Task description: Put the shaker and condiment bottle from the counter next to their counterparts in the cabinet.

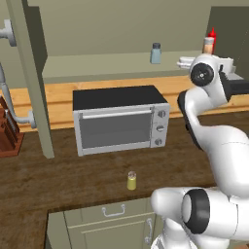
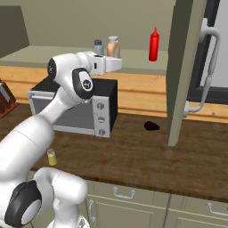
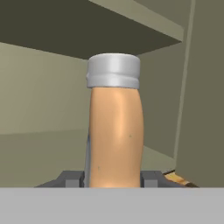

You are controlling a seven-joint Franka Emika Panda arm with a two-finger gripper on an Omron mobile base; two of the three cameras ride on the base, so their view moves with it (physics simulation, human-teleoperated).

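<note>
My gripper (image 2: 115,60) is shut on the condiment bottle (image 2: 113,46), a tan bottle with a pale cap, and holds it upright over the cabinet shelf (image 2: 26,54). In the hand view the condiment bottle (image 3: 116,131) stands between the dark fingertips (image 3: 151,178). The pale blue-grey shaker (image 2: 98,46) stands just left of it on the shelf, and the red squeeze bottle (image 2: 154,44) further right. From the left base view the condiment bottle (image 1: 208,45) sits in front of the red squeeze bottle (image 1: 212,34). The yellow-olive shaker (image 1: 132,181) stands on the dark counter near its front edge.
A silver toaster oven (image 1: 121,119) sits on the counter below the shelf. Open cabinet doors (image 1: 31,78) (image 2: 182,71) hang at both sides. A knife block (image 1: 8,131) stands far left, a small black object (image 2: 152,126) lies on the counter, and drawer units (image 1: 114,219) run below.
</note>
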